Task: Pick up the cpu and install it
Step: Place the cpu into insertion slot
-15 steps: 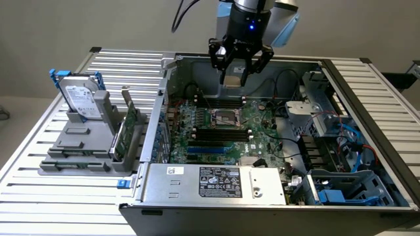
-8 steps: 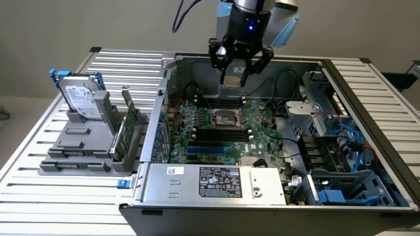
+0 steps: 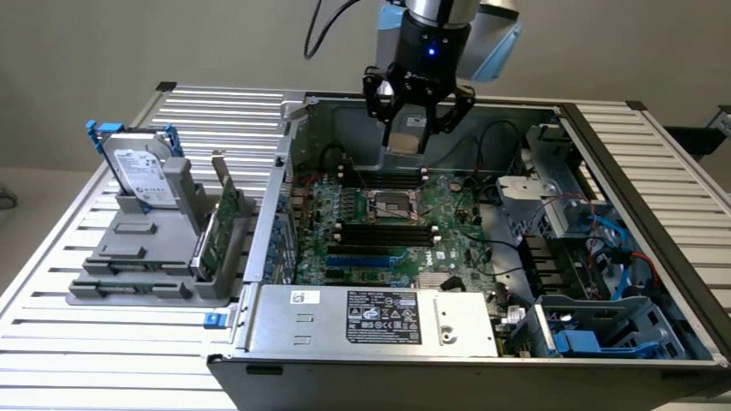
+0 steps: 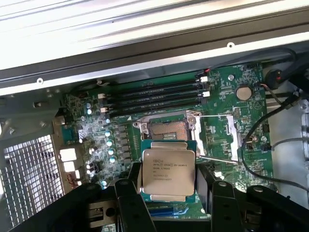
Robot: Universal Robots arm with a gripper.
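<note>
A Universal Robots arm's gripper (image 3: 417,124) hangs over an open desktop computer case (image 3: 265,224) on a slatted metal bench (image 3: 68,342), its black fingers (image 4: 126,205) clamped on opposite edges of the cpu (image 3: 405,139). The small square chip is held clear of the green motherboard (image 3: 451,244). In the wrist view its silvery printed top faces the camera. The empty processor socket (image 4: 168,128) lies open just beyond it, the retaining frame (image 4: 219,137) swung out to one side. Black memory slots (image 4: 154,92) run along the board past the socket. At the exterior view's left, outside the case, a gray holder (image 3: 137,257) carries an upright hard drive (image 3: 143,175) in a blue bracket and a thin green circuit card (image 3: 222,227) set on edge.
</note>
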